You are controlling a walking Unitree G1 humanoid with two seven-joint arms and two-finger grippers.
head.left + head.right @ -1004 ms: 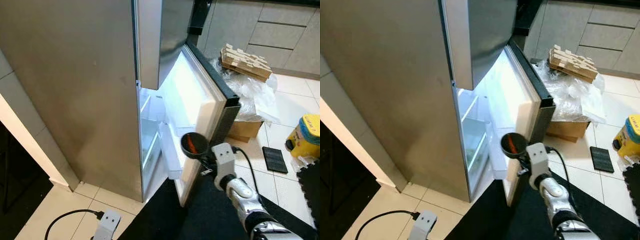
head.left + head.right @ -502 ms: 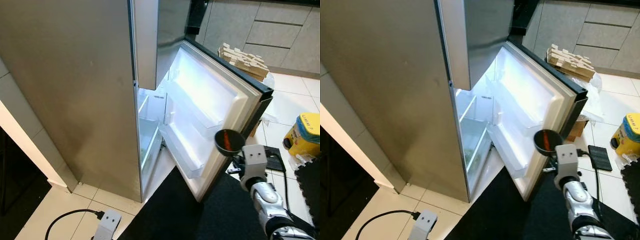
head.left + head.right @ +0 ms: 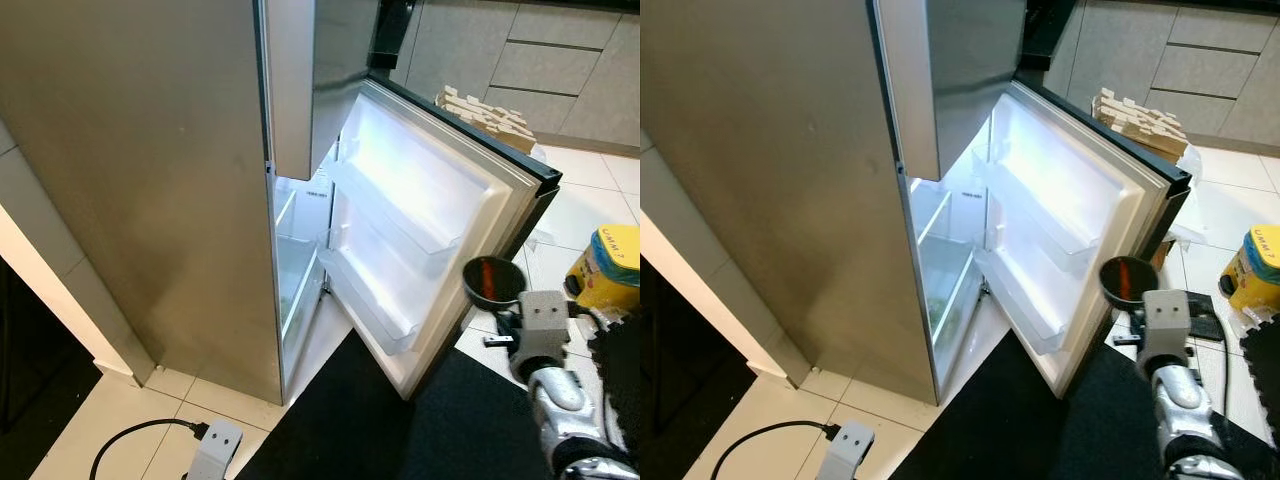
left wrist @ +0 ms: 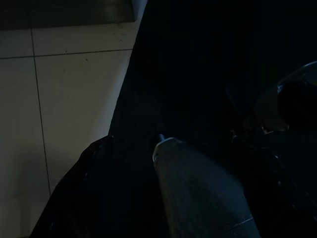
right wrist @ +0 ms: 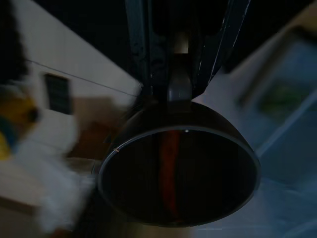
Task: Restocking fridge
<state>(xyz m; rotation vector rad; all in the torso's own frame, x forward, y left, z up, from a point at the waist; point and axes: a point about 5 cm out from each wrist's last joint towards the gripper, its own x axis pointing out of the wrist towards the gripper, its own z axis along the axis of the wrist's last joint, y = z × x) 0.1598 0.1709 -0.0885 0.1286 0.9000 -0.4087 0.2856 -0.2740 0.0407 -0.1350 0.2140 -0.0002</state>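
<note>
Fridge mouth standing open, approach from the front-right partly blocked

Fridge door (image 3: 440,215) swinging wide, its shelves (image 3: 385,215) lying bare; interior shelves (image 3: 945,265) showing free room. Upper door (image 3: 295,80) overhanging the opening. Left pincer (image 3: 213,450) and its cable showing above the tiles at left; yellow tub (image 3: 607,268) and cardboard box (image 3: 1140,120) crowding the floor at right

Right pincer (image 5: 181,64) raised forward on a bent silver arm, fingers (image 5: 141,44) clamped.
</note>
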